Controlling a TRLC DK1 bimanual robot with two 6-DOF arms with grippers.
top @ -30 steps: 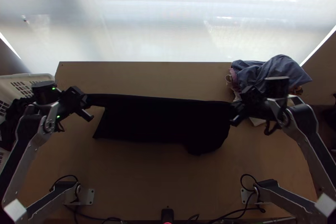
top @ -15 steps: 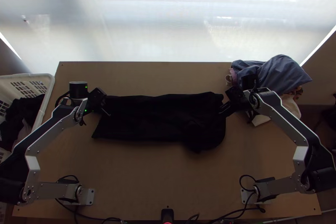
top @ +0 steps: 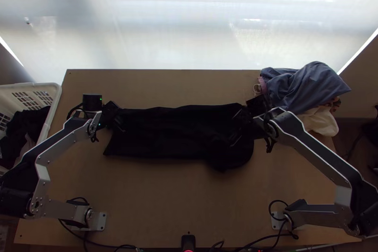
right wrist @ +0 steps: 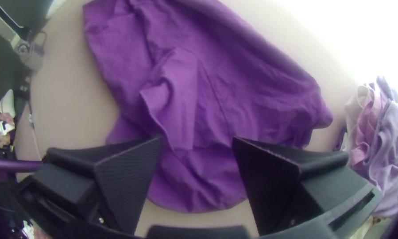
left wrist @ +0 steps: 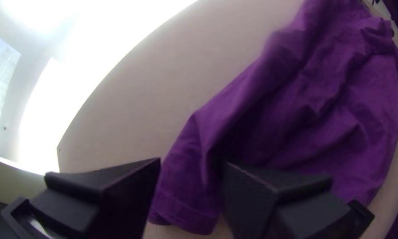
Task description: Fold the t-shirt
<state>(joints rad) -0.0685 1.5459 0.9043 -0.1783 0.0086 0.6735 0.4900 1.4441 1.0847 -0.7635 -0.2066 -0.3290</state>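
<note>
Fold is mid-job, judging by the layout: t-shirt (top: 175, 131) lies as a long flat strip across the middle of the top view, probably folded lengthwise already, with a rounded, wrinkled bulge at its lower right. Likely step in hand: lining up for the next fold.

Next move calls for lowering the right gripper (right wrist: 198, 139) onto the loose creases, closing on them, then carrying that end toward frame left. Risk: pinching only the top layer, which would leave the under layer behind.

Right gripper: jaws well spread, nothing pinched. It's over the strip's right end in the top view; in its wrist view a raised crease runs into the gap and cloth spreads past both sides.

Left gripper (left wrist: 191, 161): jaws spread too, at the strip's upper left corner in the top view. A narrow stitched end shows through its gap in the wrist view; can't tell if they touch.
</note>
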